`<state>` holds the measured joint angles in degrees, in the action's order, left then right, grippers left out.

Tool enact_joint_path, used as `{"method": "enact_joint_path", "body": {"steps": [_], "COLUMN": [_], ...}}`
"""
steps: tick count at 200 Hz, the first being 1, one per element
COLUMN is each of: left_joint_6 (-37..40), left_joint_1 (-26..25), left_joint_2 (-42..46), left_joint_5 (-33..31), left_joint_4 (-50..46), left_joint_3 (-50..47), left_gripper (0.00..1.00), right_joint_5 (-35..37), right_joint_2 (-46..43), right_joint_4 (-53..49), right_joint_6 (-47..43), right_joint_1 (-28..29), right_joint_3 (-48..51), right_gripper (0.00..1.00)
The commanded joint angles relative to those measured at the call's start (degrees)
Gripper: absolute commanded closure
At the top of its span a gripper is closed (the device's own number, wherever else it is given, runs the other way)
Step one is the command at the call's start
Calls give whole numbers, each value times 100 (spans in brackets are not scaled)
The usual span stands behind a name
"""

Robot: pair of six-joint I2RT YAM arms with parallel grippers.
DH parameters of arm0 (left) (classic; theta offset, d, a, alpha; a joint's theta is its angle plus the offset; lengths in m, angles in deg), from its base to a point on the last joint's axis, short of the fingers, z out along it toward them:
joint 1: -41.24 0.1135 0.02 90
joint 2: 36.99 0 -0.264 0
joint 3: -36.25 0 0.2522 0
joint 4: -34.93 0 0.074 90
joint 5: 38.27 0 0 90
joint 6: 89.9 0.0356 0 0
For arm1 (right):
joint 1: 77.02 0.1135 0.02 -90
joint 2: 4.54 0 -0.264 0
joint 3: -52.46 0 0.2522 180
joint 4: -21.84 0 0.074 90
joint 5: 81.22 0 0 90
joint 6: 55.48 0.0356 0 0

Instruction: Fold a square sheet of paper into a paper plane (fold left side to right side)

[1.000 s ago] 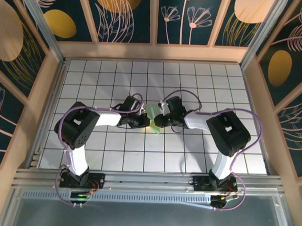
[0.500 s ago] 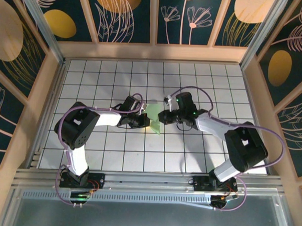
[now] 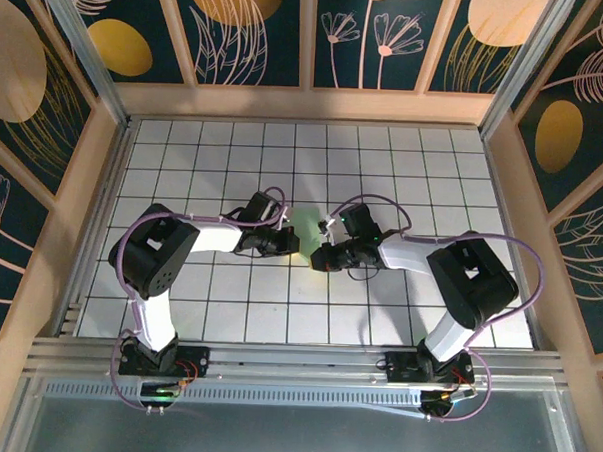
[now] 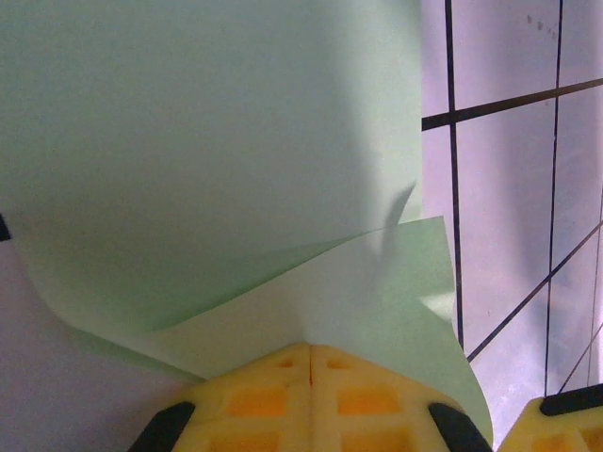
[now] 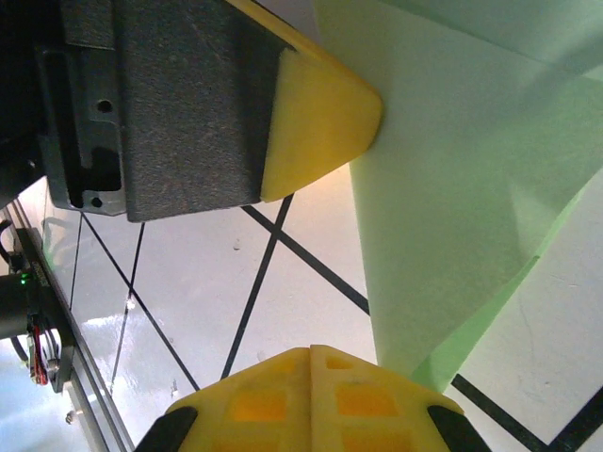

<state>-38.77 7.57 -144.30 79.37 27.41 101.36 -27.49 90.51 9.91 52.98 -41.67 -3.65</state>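
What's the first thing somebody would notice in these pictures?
The pale-green paper in the middle of the white grid table, curling up into a half-made fold. Two robot arms meet over it. The left gripper seems shut on its edge, and the right gripper is shut right beside its near corner.

White grid tabletop [image 3: 178, 311], floral navy walls [image 3: 260, 34]

The table [image 3: 208, 312] is a white tiled surface with black grid lines. A partly folded square sheet of paper [image 3: 303, 226] lies near its centre.
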Motion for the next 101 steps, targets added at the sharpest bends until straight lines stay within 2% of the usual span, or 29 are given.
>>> {"method": "enact_joint_path", "body": {"steps": [1,101], "left_joint_6": [24,38], "left_joint_1": [18,21], "left_joint_2": [-170,-162], "left_joint_5": [-550,-549], "left_joint_4": [-589,-606], "left_joint_3": [-161,-143], "left_gripper": [100,100], "right_joint_5": [-29,-25], "right_joint_2": [107,372], "right_joint_4": [185,161], "right_joint_6": [78,202], "right_joint_1": [-2,-10], "right_joint_3": [61,162], "right_gripper": [100,100]}}
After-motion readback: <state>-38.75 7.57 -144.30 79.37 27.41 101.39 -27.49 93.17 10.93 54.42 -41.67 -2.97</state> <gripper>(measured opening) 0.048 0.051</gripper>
